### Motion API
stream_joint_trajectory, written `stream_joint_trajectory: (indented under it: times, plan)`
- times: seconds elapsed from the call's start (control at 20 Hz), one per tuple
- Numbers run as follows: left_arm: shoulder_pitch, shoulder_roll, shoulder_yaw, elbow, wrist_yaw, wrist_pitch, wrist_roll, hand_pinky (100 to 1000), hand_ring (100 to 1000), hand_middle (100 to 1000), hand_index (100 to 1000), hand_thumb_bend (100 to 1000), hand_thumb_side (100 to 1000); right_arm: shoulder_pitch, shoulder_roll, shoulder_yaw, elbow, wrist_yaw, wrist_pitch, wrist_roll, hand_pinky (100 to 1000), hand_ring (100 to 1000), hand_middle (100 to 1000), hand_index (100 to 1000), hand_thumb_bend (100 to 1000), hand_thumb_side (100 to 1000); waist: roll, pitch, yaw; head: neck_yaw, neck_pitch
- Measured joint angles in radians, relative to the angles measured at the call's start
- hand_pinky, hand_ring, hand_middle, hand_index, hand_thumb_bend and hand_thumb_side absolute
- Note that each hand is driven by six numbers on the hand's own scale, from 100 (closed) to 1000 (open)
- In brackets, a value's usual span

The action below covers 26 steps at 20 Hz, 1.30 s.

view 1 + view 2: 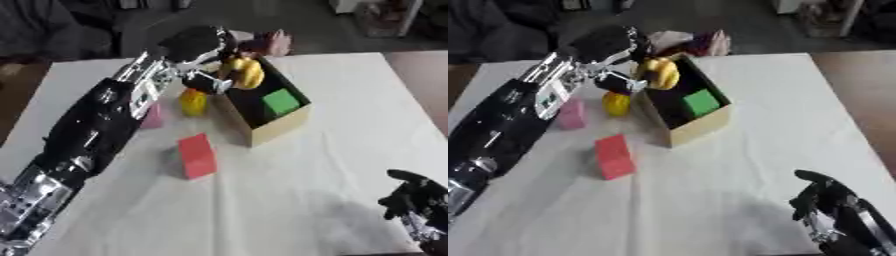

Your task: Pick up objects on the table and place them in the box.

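Observation:
My left hand (pixel 203 46) reaches over the far left corner of the cardboard box (pixel 280 126) and is shut on a yellow object (pixel 247 71) held just above the box opening. A green block (pixel 281 101) lies inside the box. A second yellow object (pixel 193 101) stands on the table against the box's left side. A pink block (pixel 571 114) lies partly hidden behind my left forearm. A red block (pixel 197 156) stands in front of the box. My right hand (pixel 418 202) rests at the lower right, fingers curled, holding nothing.
The white table (pixel 350 90) spreads right of the box. Pink and dark things (pixel 267 44) sit at the far edge behind the box. The table's far edge borders a dark floor, its right edge a brown wooden surface.

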Motion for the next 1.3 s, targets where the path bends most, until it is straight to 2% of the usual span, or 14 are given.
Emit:
stream_joint_trajectory:
  times: [0.25,0.5,0.65,1.0,1.15,1.3]
  plan:
    - [0.026,-0.011,-0.056,-0.043,-0.079,-0.061,-0.002,670,529,519,690,290,342,-0.002,0.0,0.004,0.0,0.0,-0.001,0.002,699,465,486,855,100,337,-0.002,0.0,0.003,-0.001,0.0]
    - [0.032,-0.023,-0.068,-0.047,-0.171,-0.087,0.027,673,535,525,694,325,357,-0.005,0.0,0.004,0.0,-0.001,-0.001,0.002,699,465,486,855,100,337,-0.003,0.0,0.003,-0.001,0.0]
    - [0.033,-0.024,-0.065,-0.034,-0.221,-0.075,0.053,672,537,527,696,369,365,-0.005,0.0,0.004,0.0,-0.001,-0.001,0.002,699,466,486,855,100,337,-0.003,0.0,0.003,-0.001,0.0]
    - [0.032,-0.031,-0.049,-0.011,-0.294,-0.013,0.14,679,547,537,707,384,350,-0.005,0.001,0.004,0.0,-0.003,-0.001,0.002,699,466,486,855,100,338,-0.004,0.0,0.003,-0.002,0.0]
    - [0.032,-0.031,-0.046,-0.007,-0.305,-0.005,0.149,734,631,630,817,419,408,-0.005,0.001,0.004,0.0,-0.003,-0.001,0.002,699,466,486,855,100,338,-0.004,0.001,0.003,-0.003,0.0]
    - [0.032,-0.03,-0.046,-0.002,-0.321,-0.009,0.124,758,682,690,851,445,433,-0.005,0.001,0.004,0.0,-0.003,-0.001,0.002,699,466,486,855,100,339,-0.004,0.001,0.003,-0.004,0.0]
